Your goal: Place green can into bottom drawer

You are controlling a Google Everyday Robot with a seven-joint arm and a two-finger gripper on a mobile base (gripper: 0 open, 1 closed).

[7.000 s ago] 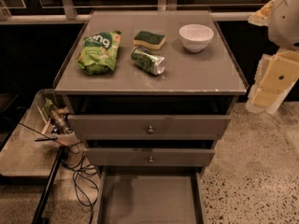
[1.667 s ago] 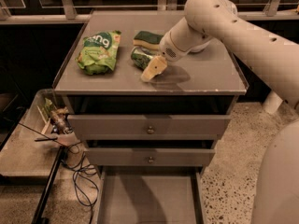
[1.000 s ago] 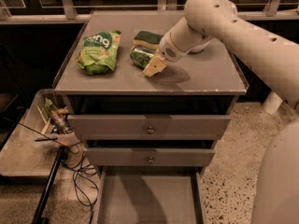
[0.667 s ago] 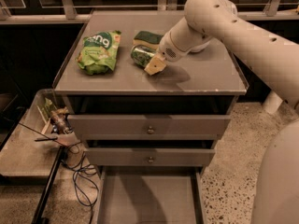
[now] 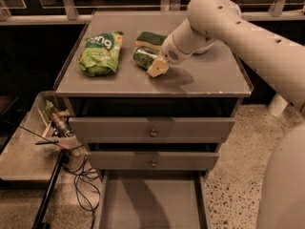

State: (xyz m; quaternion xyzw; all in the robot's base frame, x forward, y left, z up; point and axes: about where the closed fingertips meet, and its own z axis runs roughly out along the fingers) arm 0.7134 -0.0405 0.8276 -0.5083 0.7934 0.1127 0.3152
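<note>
The green can [image 5: 144,57] is seen lying on its side on the grey surface [image 5: 209,75], just in front of a sponge [image 5: 151,39] and near a snack bag [image 5: 101,54]. The pincer [image 5: 156,67] is held low at the can's right end, and it is closed. The bottom drawer [image 5: 152,202] is pulled out below, well apart from the can.

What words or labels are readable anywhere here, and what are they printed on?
"ng": white letters ending a word on the green snack bag; I cannot make out the rest.
Green can, at the gripper on the cabinet top: nothing legible.
Sponge, drawer fronts: no text.
</note>
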